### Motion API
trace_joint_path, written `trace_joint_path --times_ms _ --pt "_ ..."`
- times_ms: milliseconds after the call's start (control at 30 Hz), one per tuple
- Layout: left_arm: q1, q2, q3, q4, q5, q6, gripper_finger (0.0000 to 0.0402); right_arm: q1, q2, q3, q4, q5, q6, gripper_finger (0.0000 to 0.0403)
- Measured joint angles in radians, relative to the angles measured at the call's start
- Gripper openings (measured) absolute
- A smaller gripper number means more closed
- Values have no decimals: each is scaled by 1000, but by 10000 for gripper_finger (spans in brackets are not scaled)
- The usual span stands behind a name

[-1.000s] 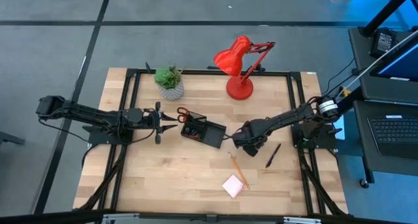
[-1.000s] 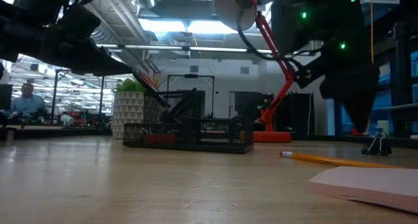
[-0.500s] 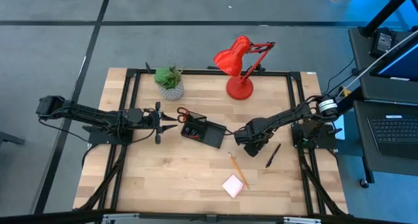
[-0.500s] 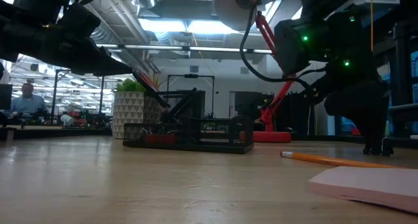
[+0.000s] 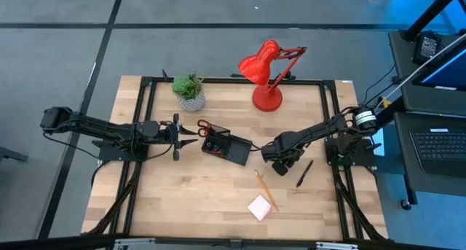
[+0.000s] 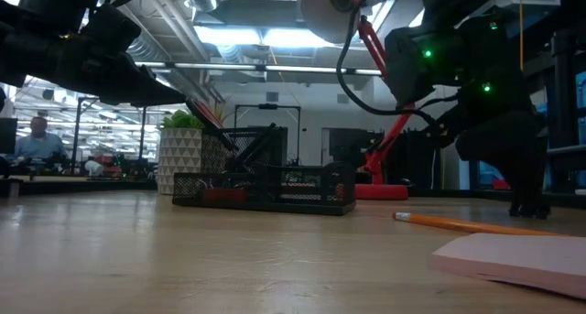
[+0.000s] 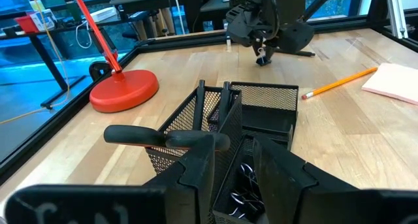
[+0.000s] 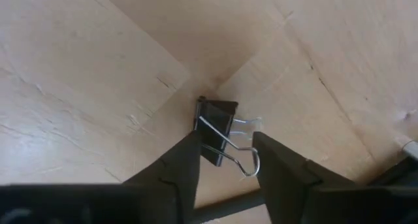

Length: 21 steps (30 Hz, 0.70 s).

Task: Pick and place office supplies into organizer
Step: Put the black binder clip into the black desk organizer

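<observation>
Since the right gripper (image 8: 225, 162) has its fingers still apart around the black clip's (image 8: 217, 131) wire handles, it could easily skid off toward 3 o'clock.

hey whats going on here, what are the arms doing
The right gripper is down at the table with its fingers on either side of a small black binder clip, seemingly about to pick it up. The left gripper is raised beside the black mesh organizer, holding nothing that can be seen. A pencil, a pink sticky-note pad and a black pen lie out on the table.
</observation>
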Motion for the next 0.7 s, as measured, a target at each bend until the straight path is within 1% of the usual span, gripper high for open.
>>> trace_joint_path --times_ms 233,367,500,700 --pt "0 0 0 0 0 0 100 0 0 0 -1 0 -6 72" --pt "0 0 0 0 0 0 100 0 -2 2 -3 -2 -7 45" --pt "0 0 0 0 0 0 100 0 -2 2 -7 -9 -25 29" --pt "0 0 0 0 0 0 100 0 -3 3 -8 -21 -26 21"
